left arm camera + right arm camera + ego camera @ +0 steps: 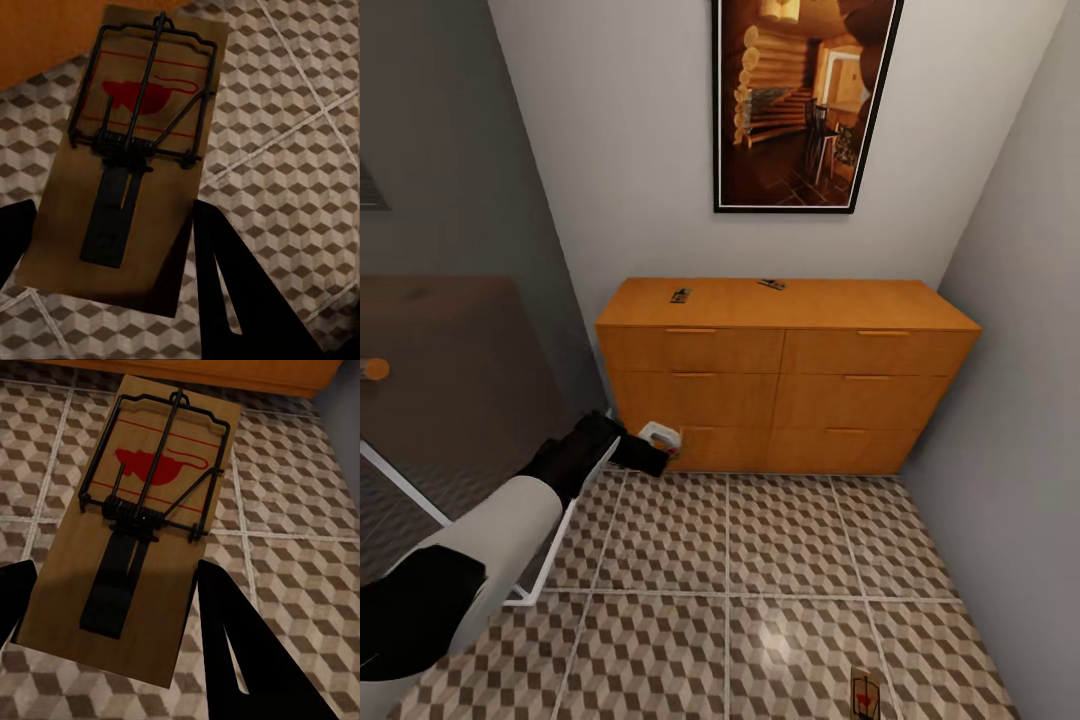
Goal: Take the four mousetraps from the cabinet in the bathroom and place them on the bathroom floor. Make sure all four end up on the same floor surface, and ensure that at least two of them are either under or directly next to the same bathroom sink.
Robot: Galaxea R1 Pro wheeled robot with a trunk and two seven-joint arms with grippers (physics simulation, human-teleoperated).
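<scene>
Two mousetraps (680, 295) (771, 284) still sit on top of the wooden cabinet (785, 400), at about 12 o'clock. The left end effector (112, 240) is closed on a mousetrap (139, 150) over the bathroom floor (760, 580). The right end effector (112, 600) grips another mousetrap (146, 517), which shows at 5 o'clock low in the head view. I think none is set down yet, and no sink is near.

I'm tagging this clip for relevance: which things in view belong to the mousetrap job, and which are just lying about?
Part of the job:
mousetrap in the left jaws
mousetrap in the right jaws
two mousetraps on top of the cabinet
cabinet
bathroom floor

Just there:
framed picture
grey wall
</scene>
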